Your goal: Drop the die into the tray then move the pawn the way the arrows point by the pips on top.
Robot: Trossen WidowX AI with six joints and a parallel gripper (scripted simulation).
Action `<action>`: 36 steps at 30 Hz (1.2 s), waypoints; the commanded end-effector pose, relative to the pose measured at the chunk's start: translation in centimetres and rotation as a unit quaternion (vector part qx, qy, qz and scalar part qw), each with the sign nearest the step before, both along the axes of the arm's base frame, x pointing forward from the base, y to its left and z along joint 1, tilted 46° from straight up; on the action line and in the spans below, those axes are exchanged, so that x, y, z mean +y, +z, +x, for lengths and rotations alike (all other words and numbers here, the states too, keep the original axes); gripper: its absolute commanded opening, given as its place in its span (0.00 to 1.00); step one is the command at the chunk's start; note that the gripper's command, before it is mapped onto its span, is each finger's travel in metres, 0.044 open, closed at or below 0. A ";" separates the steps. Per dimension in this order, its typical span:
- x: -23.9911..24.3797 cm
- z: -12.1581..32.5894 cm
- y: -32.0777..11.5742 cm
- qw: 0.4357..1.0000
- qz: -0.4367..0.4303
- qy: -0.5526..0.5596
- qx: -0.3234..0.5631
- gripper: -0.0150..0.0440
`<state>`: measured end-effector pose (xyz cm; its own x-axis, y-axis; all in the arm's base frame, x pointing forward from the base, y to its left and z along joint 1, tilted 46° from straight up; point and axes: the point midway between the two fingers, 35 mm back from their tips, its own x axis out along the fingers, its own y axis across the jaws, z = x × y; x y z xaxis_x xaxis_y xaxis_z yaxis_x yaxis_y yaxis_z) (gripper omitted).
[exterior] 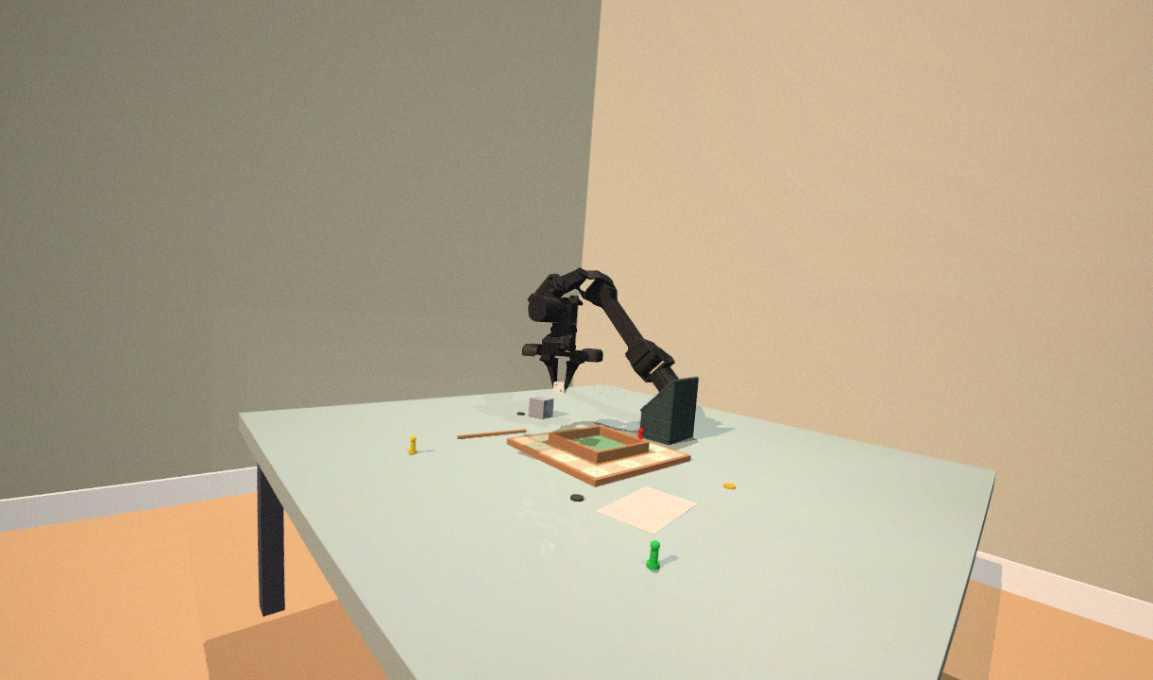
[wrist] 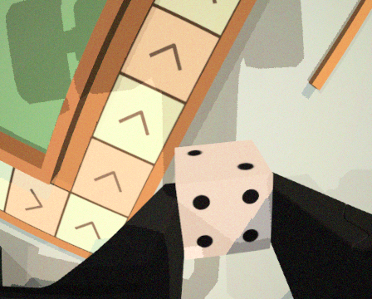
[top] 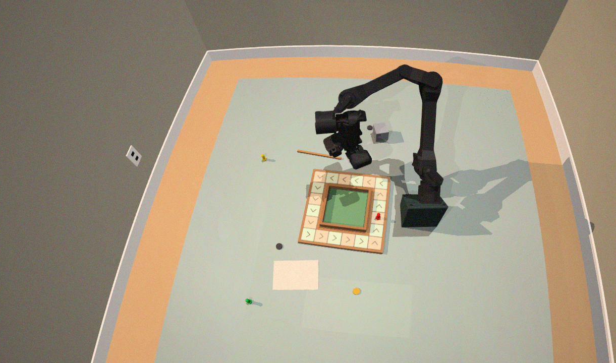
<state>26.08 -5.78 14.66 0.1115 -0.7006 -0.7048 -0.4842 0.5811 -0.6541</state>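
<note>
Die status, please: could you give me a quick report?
Gripper shut on die. Held above table, short of tray. Nothing blocking the way.

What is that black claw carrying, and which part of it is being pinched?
The gripper holds the white die, pinched by its two opposite side faces, lifted above the table beside the board.

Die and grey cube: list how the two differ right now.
The die is pale pink with black pips; the grey cube is plain, with no marks visible. The die is clamped in the pincer and held above the table; the grey cube rests on the table, untouched. In the exterior view the die looks smaller than the grey cube. Both are cube-shaped.
</note>
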 end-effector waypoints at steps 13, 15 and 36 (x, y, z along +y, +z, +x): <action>4.8 1.2 -6.8 0.964 -0.012 0.185 0.190 0.25; 5.3 1.2 -7.5 0.955 -0.018 0.208 0.212 0.25; 8.2 1.0 -12.2 0.864 -0.057 0.349 0.358 0.25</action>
